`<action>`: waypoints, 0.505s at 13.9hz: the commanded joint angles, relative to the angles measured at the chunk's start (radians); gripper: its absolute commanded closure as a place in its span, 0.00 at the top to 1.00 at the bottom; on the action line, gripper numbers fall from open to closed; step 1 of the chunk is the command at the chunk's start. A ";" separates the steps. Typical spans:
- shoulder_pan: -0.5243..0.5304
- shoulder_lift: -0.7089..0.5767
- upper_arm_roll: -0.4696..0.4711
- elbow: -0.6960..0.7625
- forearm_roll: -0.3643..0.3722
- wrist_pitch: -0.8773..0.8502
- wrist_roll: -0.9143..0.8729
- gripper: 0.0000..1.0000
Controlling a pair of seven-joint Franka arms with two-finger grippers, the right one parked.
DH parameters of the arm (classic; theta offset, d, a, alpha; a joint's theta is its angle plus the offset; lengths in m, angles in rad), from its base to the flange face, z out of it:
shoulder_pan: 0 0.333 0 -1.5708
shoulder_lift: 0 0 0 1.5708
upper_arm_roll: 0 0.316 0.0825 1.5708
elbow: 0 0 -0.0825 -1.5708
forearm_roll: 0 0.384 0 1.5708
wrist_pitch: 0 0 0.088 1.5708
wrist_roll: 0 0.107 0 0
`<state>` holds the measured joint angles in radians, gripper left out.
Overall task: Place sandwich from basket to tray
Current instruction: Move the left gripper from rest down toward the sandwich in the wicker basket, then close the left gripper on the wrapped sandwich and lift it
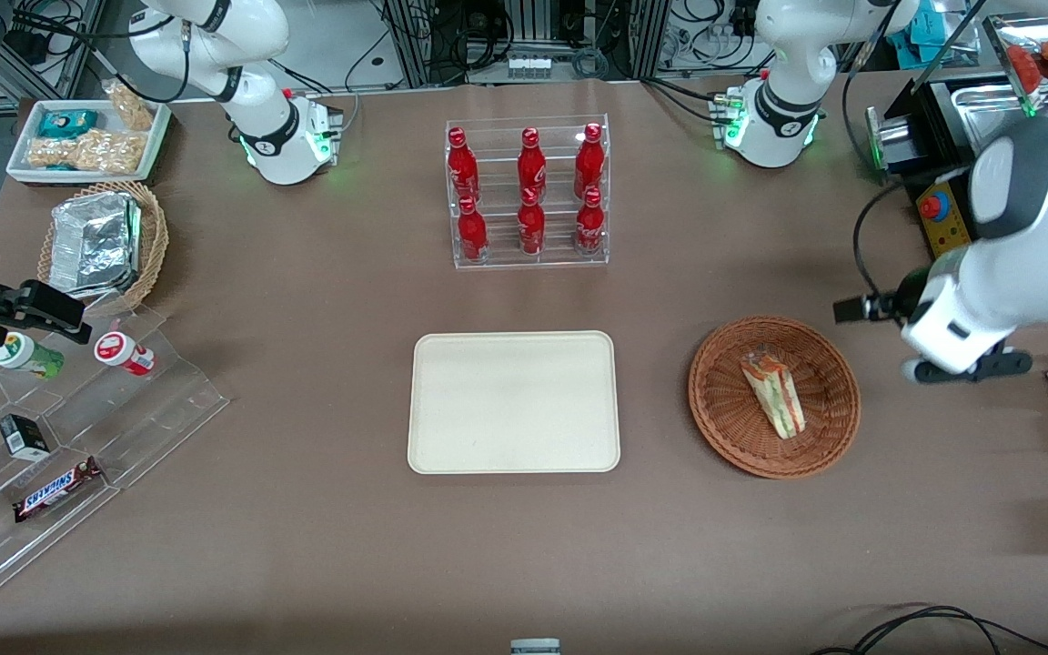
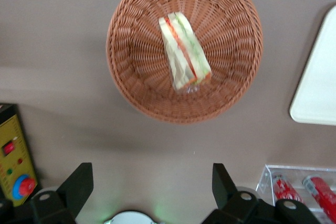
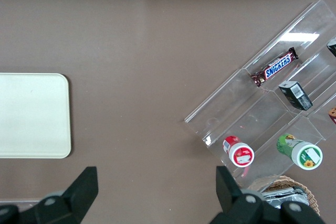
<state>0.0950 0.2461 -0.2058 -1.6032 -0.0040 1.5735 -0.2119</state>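
- My gripper [image 2: 152, 190] is high over the table toward the working arm's end, jaws spread wide with nothing between them; the two dark fingers [image 2: 79, 184] show in my wrist view
- The front view gives my arm's white wrist housing [image 1: 961, 318] beside the basket [image 1: 842, 391], and the fingertips too
- The sandwich [image 1: 774, 394] lies in the basket, on its side, below my gripper and apart from it; its green and red layers read clearly in my wrist view [image 2: 185, 51]
- The basket's woven rim [image 2: 118, 72] stands on the brown table [image 1: 306, 509]
- The tray [image 1: 438, 455] lies flat, farther from my gripper than the basket, toward the parked arm's end; my wrist view catches only one rounded corner [image 2: 310, 108]
- Only the front view shows the whole clear rack of red bottles [image 1: 529, 191]; my wrist view takes in just its edge [image 2: 294, 187]
- A yellow box with a red button [image 2: 16, 166] appears close to my fingers
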 commanded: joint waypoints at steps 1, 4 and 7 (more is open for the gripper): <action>0.015 0.065 -0.012 0.009 -0.008 0.064 -0.041 1.00; 0.003 0.119 -0.012 -0.017 -0.016 0.193 -0.234 1.00; -0.003 0.150 -0.014 -0.061 -0.016 0.328 -0.349 1.00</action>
<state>0.0961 0.3876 -0.2158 -1.6305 -0.0088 1.8265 -0.4989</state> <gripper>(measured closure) 0.000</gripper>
